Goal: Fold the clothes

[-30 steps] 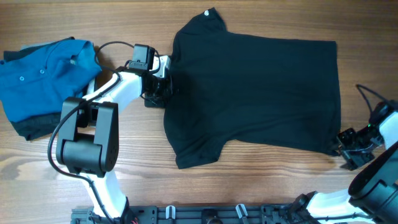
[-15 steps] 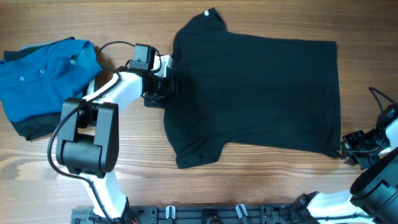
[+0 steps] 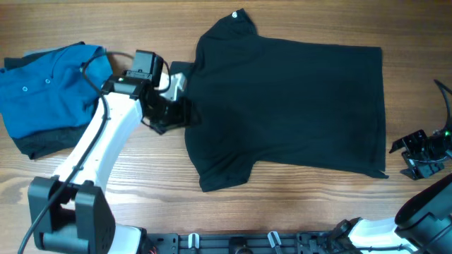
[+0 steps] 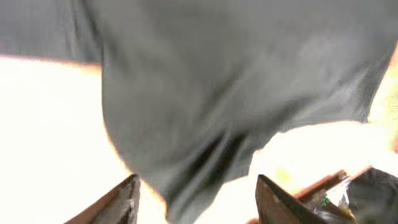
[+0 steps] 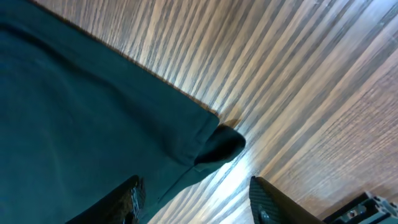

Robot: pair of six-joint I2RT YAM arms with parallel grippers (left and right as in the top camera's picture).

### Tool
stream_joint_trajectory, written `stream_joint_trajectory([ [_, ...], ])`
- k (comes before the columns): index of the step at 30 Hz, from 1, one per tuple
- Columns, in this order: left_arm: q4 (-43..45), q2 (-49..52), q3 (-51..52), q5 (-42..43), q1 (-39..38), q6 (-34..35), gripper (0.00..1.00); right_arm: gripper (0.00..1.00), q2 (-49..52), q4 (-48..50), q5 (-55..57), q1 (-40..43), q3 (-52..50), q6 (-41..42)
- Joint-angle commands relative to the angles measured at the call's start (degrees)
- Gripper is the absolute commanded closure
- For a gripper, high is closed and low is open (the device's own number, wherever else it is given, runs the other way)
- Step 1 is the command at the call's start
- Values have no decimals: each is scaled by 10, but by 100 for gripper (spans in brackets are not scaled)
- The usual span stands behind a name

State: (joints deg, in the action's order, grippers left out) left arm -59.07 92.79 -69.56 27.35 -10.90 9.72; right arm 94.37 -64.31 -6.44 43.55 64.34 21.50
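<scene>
At far left the blue shirt point(image 3: 49, 81) sits apart from the work. Beside it, our left claw point(image 3: 176, 111) has slid a little leftward at the black shirt's point(image 3: 282, 106) sleeve edge. Its fingers stand spread with nothing between them, though the wrist view is blurred. Across the middle the black shirt lies flat on the desk point(image 3: 282, 212). At right, our right claw point(image 3: 407, 156) has backed clear of the hem corner point(image 5: 217, 143), released and empty, so we judge no fold begun.

1. Left arm point(image 3: 95, 144): white tubular links, black joint housings, a thin black cable point(image 3: 90, 68) looping by the wrist.
2. Right arm point(image 3: 431, 204): black joints, white base link.
3. Right gripper point(image 3: 404, 158): black, angular fingers.
</scene>
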Motion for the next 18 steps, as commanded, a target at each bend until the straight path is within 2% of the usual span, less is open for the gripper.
stream_joint_trajectory([
  [1,-41,7,45,2,-26,27,44,41,-10,-13,-18,2,8,-21],
  [2,-35,7,62,2,-33,50,44,38,-10,-15,-18,2,8,-23],
  [4,0,7,119,1,-49,120,36,35,-10,-16,-18,2,8,-24],
  [6,24,7,169,3,-68,166,35,29,-9,-16,-18,2,7,-24],
  [11,116,7,238,37,-131,209,31,25,-9,22,-18,2,-54,-18],
  [12,134,7,242,36,-145,212,33,25,-9,33,-18,2,-66,-18],
  [16,160,7,246,-10,-161,212,64,25,-9,73,-18,2,-106,-4],
  [18,155,7,246,-8,-159,212,88,25,-9,79,-18,2,-112,-4],
])
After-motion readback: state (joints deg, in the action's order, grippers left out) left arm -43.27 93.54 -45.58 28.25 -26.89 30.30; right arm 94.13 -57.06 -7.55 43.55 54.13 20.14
